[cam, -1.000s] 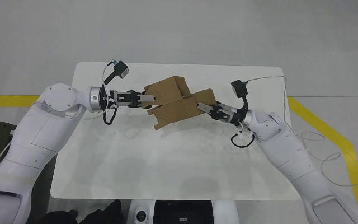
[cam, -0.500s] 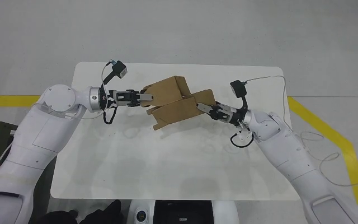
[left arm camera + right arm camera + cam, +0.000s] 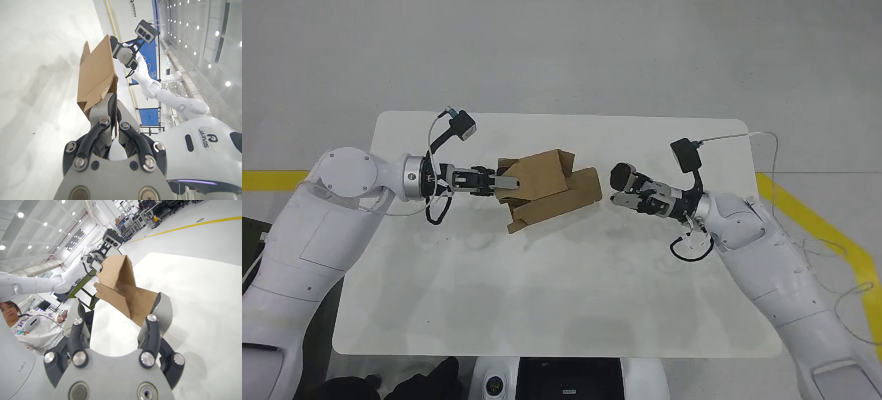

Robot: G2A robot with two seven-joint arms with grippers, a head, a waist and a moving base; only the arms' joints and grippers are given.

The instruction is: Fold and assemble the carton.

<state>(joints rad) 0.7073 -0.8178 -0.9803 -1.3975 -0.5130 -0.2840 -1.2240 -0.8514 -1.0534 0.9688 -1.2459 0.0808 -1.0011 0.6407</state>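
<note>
We hold the carton (image 3: pixel 547 186) over the far half of the table (image 3: pixel 542 310), and we think this is so that both arms can reach its ends. The left gripper (image 3: pixel 504 183) is closed on a cardboard edge at the carton's left end; in its wrist view the edge passes between the two fingers. This grip probably fixes the carton while the other side is folded. The right gripper (image 3: pixel 614 185) holds nothing, and its fingers are wide apart. It stands just beside the carton's right end, and the near corner lies in front of the gap, close to one finger; we cannot tell if they touch. The panels stand at angles, so the carton seems to us only partly folded.
</note>
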